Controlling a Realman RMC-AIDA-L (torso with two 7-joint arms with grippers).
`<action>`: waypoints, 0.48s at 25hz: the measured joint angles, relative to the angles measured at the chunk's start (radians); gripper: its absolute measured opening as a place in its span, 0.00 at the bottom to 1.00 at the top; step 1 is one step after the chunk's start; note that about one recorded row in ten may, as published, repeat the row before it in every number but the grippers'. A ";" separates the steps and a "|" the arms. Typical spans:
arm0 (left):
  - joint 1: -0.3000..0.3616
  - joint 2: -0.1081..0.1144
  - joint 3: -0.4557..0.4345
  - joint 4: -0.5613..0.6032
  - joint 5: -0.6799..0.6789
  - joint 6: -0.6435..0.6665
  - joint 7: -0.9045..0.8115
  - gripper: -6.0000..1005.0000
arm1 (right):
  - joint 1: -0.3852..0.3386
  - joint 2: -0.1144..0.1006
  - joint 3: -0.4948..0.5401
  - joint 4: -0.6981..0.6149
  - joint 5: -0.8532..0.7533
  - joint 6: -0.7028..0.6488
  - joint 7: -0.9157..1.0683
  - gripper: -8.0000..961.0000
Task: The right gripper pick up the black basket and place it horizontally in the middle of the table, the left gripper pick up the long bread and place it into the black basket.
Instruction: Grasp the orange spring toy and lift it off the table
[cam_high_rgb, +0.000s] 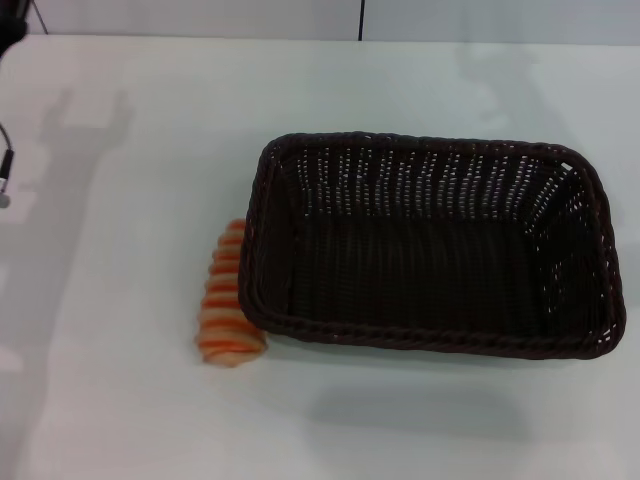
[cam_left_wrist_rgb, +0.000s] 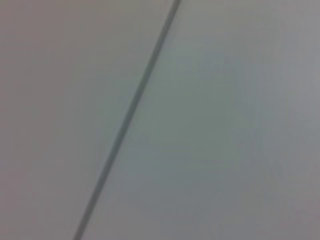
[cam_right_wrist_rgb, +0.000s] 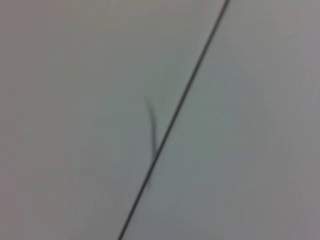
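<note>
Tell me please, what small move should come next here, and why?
Probably the left arm should come down toward the bread. The basket already lies lengthwise near the middle of the table and is empty, while the bread rests outside, against its left end. Neither gripper shows in any view, so both arms seem to be held away.

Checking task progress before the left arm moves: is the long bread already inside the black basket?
No: the long bread lies on the table against the outside of the black basket's left end.
</note>
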 joint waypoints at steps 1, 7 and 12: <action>-0.002 0.000 0.016 0.000 0.001 0.000 0.000 0.81 | -0.007 0.000 -0.038 0.031 0.001 -0.091 0.001 0.41; -0.007 0.001 0.065 -0.001 0.002 0.001 0.015 0.81 | -0.015 0.001 -0.203 0.279 0.002 -0.623 0.188 0.41; 0.009 0.005 0.057 -0.008 -0.005 0.001 0.016 0.81 | -0.064 0.001 -0.218 0.377 -0.002 -0.811 0.343 0.41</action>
